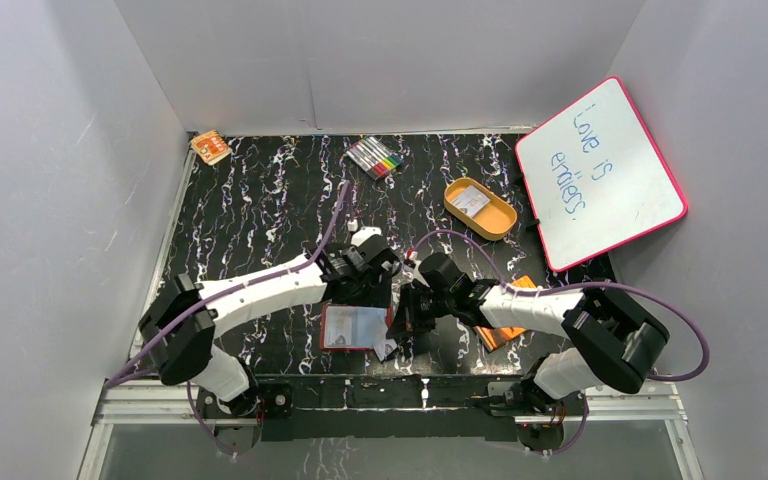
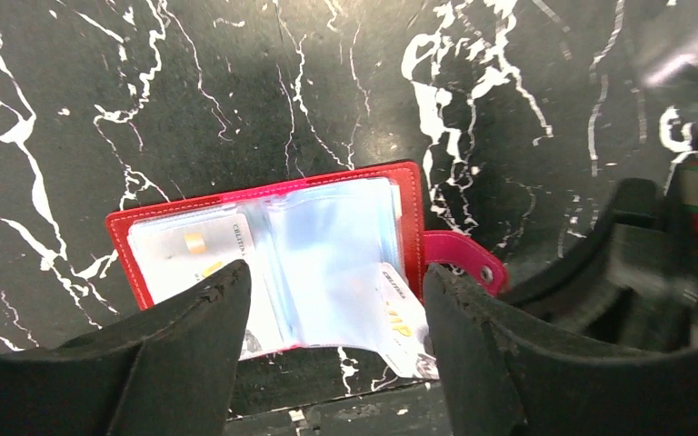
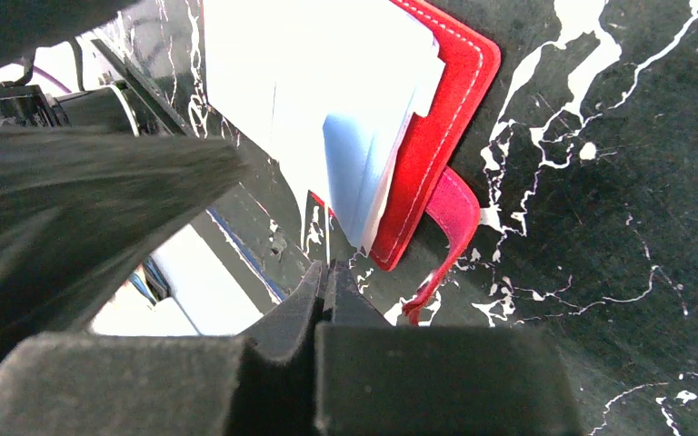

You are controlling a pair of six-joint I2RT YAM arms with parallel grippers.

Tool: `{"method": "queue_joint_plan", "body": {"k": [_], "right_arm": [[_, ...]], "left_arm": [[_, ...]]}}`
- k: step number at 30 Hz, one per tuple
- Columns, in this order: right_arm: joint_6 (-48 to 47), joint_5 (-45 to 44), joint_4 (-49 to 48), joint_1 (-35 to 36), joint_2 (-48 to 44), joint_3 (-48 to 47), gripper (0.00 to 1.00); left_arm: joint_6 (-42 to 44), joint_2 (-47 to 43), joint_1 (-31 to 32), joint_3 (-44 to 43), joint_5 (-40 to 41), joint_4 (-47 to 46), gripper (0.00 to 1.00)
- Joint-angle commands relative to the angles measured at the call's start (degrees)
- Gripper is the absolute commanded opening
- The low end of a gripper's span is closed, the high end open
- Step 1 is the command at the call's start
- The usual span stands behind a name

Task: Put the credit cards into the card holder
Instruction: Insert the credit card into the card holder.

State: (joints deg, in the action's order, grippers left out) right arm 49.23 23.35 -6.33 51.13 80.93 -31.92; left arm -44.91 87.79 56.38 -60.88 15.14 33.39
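Observation:
The dark-red card holder [image 1: 345,328] lies open near the front edge, its clear pockets up. In the left wrist view, the card holder [image 2: 409,195] has one credit card [image 2: 191,250] in its left pocket. A second credit card [image 2: 404,318] sticks out at its lower right corner. My left gripper [image 2: 336,300] is open, hovering over the card holder and touching nothing. My right gripper [image 3: 329,272] is shut on the thin edge of that protruding credit card [image 3: 329,241], beside the card holder [image 3: 436,154] and its snap tab [image 3: 450,227].
An orange oval tray [image 1: 503,222] with a whitish card in it stands at the back right. A pink-framed whiteboard [image 1: 600,170] leans at the right. Markers [image 1: 375,157] lie at the back. An orange booklet [image 1: 505,328] lies under the right arm. A small orange item [image 1: 210,147] sits at the back left.

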Motion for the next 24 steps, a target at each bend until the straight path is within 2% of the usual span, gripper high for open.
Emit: {"method": "queue_joint_plan", "body": {"k": [1,6,12,18,24], "right_arm": [[0.1,0.6,-2.5,0.4,0.7,-1.2,0.0],[0.3,0.3,-2.5,0.5,0.5,-1.2,0.0],[0.3,0.5,-2.6,0.5,1.2,-1.8,0.0],[0.6,0.5,-2.8,0.6,0.6,-2.3,0.0],[2.0,1.2,-2.8,1.2,-0.9,-3.2,0.0]], "left_arm": [[0.1,-5.3,0.2,-3.0,3.3,4.4,0.69],[-2.5,-11.8,0.2,-1.5,6.1,6.9,0.72],[-6.6,-19.3,-0.7,9.1,7.5,6.4,0.73],[-9.6,-23.4,-1.7,18.1,7.0,4.8,0.66],[-10.6,-22.4,-2.4,21.6,6.4,3.4,0.56]]}}
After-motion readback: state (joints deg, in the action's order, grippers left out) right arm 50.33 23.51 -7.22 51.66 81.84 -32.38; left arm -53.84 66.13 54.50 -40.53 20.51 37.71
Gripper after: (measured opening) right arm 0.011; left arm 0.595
